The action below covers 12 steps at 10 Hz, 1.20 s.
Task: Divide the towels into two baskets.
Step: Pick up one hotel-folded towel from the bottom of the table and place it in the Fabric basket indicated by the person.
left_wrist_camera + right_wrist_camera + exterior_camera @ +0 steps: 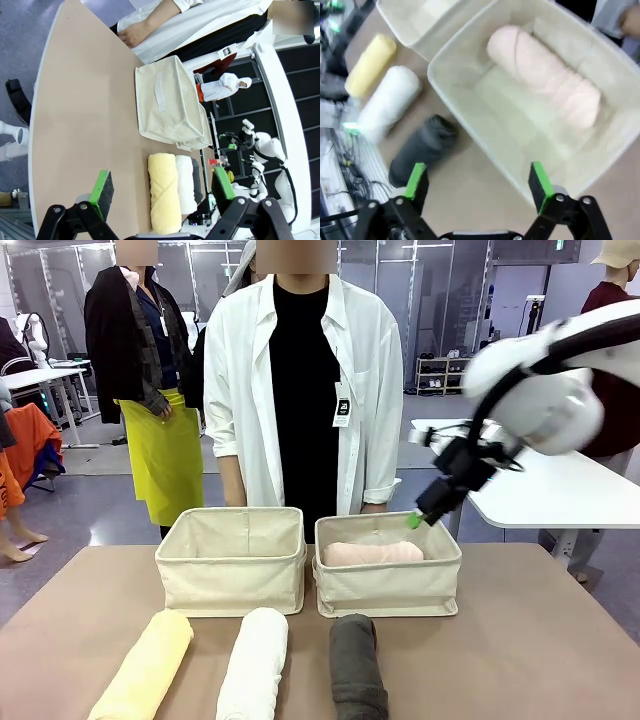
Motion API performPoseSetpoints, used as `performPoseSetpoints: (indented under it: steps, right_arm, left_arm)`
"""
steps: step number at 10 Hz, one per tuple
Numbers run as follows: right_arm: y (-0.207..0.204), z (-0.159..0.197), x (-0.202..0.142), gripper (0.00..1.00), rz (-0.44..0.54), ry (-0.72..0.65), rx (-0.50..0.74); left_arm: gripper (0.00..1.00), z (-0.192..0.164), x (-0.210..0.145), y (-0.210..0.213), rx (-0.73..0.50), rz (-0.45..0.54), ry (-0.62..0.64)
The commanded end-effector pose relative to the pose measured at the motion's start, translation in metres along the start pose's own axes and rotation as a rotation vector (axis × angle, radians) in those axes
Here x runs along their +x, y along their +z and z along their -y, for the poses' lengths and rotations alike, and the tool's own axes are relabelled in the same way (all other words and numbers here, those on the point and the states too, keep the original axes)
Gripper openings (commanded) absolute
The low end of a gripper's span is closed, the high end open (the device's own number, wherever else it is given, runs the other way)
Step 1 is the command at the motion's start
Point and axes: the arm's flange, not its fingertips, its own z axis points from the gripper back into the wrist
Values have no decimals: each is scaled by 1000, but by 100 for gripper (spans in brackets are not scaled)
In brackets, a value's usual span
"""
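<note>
Your right gripper [425, 515] hangs in the air above the right end of the right basket [388, 585], clear of its rim. Its fingers are spread wide and there is nothing between them. From its wrist camera you look down across that basket's near long wall.

The pink towel [373, 553] lies lengthwise inside the right basket. The left basket [230, 565] stands just beside it. The two sit side by side at the middle of the table [540, 640], toward its far edge, with a narrow gap between them.

The other three towels lie in a row along the near edge, each pointing toward the baskets. The yellow towel [145, 665] is nearest the left edge. The white towel [253, 660] is next to it, and the grey towel [357, 665] lies in front of the right basket. None of them touches a basket.

Your left gripper [162, 186] is raised off the table, fingers wide and empty. In its wrist camera the yellow towel shows between them, farther down, with the white and grey ones beyond.

A person in a white shirt [300, 380] stands at the far edge behind the baskets. One hand [132, 35] rests close to that edge.
</note>
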Motion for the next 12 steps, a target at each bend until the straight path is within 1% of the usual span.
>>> performPoseSetpoints:
  steps: [1, 2, 4, 6, 7, 8, 9, 10, 11, 12]
  right_arm:
    - [31, -2, -74, 100, 186, -150, 172]
    - [43, 5, -103, 100, 275, -189, 260]
    - [72, 29, -163, 100, 349, -253, 378]
    - [103, 56, -233, 100, 341, -367, 489]
    - [114, 69, -264, 100, 369, -436, 513]
    - [120, 82, -290, 100, 367, -498, 547]
    - [120, 93, -311, 100, 398, -574, 607]
    - [115, 105, -321, 100, 388, -620, 632]
    - [106, 117, -317, 100, 375, -625, 632]
    - [116, 91, -330, 100, 398, -578, 588]
  left_arm:
    - [100, 2, 0, 3, -8, 6, -2]
    - [100, 2, 0, 3, -8, 6, -2]
    - [100, 2, 0, 3, -8, 6, -2]
    - [100, 2, 0, 3, -8, 6, -2]
    - [100, 2, 0, 3, -8, 6, -2]
    - [100, 2, 0, 3, -8, 6, -2]
    - [100, 2, 0, 3, -8, 6, -2]
    - [100, 2, 0, 3, -8, 6, -2]
    - [100, 2, 0, 3, -8, 6, -2]
    - [100, 2, 0, 3, -8, 6, -2]
